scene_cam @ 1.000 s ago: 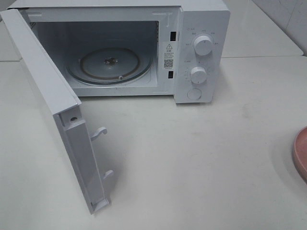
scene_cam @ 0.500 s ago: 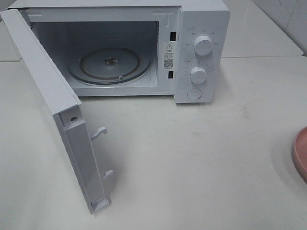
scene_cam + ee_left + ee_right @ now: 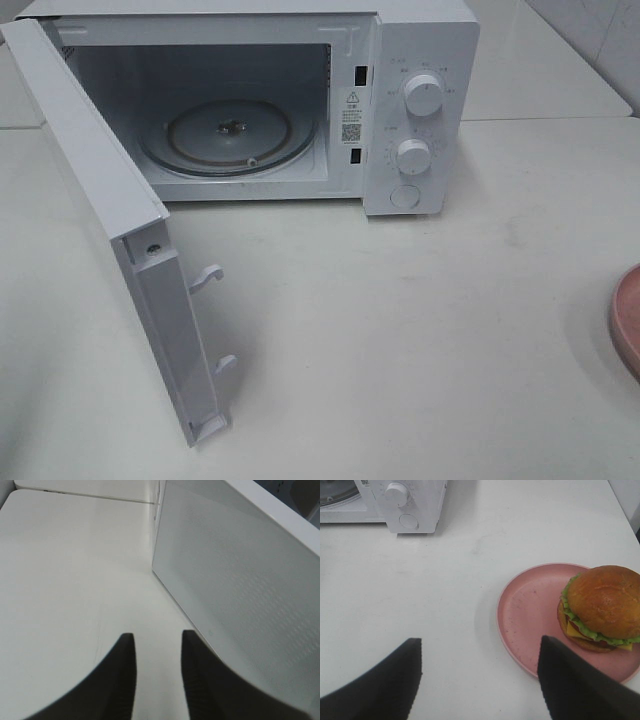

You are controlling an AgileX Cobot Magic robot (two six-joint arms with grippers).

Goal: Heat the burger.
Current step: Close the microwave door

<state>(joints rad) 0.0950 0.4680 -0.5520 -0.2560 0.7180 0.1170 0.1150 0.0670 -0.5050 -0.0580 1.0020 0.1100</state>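
The white microwave's door (image 3: pixel 110 230) stands wide so the glossy golden-bunned burger (image 3: pixel 600 607), waiting on its round pink plate (image 3: pixel 530 615) on the counter (image 3: pixel 400 340), can go in; right fingers (image 3: pixel 572 682) spread empty, left fingers (image 3: pixel 125 672) narrowed on nothing.

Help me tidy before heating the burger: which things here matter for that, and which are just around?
Needed:
burger
microwave, door open, turntable bare
right gripper, open

Around:
pink plate under the burger
left gripper, empty
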